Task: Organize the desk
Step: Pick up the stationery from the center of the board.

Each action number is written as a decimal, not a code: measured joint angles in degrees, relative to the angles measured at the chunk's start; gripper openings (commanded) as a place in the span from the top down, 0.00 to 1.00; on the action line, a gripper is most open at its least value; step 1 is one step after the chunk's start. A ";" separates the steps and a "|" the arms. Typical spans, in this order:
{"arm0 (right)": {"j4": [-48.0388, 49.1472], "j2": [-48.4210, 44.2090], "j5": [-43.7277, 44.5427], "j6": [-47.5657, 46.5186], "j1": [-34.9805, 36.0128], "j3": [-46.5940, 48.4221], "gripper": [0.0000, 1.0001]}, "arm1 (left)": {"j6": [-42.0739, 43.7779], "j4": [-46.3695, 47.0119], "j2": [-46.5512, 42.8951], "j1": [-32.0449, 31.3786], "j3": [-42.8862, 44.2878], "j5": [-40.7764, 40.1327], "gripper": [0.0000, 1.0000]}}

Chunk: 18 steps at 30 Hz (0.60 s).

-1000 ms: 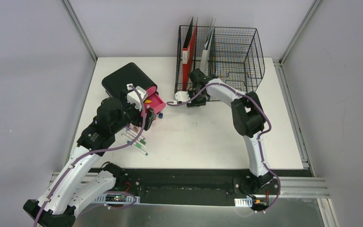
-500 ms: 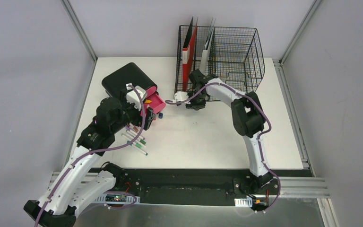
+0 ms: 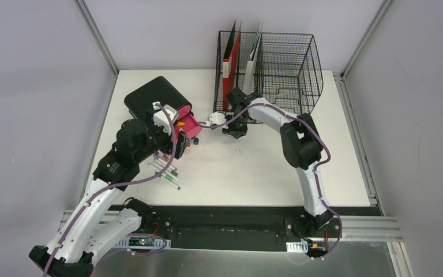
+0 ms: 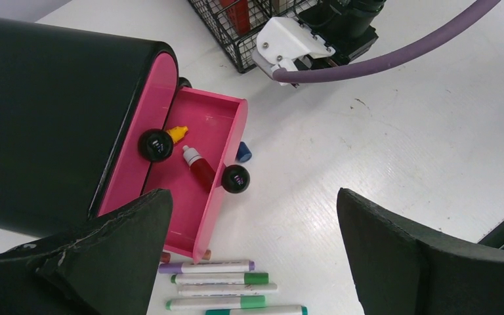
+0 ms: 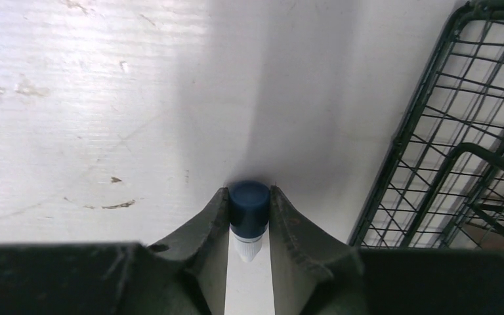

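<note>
The white desk (image 3: 254,173) holds a black box (image 3: 150,95) with a pink drawer (image 3: 189,124) pulled open. In the left wrist view the drawer (image 4: 200,197) holds a small red bottle (image 4: 200,169) and a yellow-tipped one (image 4: 177,134). A small blue piece (image 4: 243,152) lies beside the drawer, and several markers (image 4: 223,282) lie in a row below it. My left gripper (image 4: 256,262) is open and empty above the markers. My right gripper (image 5: 249,210) is shut on a small dark blue bottle (image 5: 249,200) with a white end, just in front of the rack and low over the desk (image 5: 105,98).
A black wire-mesh rack (image 3: 288,63) with a red folder (image 3: 231,63) stands at the back; its corner (image 5: 459,131) is close behind and to the left of my right gripper (image 3: 232,127). Grey walls and aluminium rails surround the desk.
My right gripper has shifted a little toward the front of the desk and has just closed on the bottle. The left arm has barely moved.
</note>
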 measured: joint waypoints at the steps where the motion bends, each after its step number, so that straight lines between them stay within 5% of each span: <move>1: 0.02 -0.15 -0.22 0.76 0.07 -0.17 1.00 | -0.09 0.00 -0.13 0.00 0.00 0.02 0.01; 10: -2.62 -1.09 -3.10 8.22 1.66 0.46 1.00 | -0.61 -0.02 -0.72 0.37 0.00 0.02 0.01; 18: -12.24 -1.38 -10.67 14.86 2.14 16.02 1.00 | -0.76 0.00 -1.22 0.37 0.00 0.02 0.01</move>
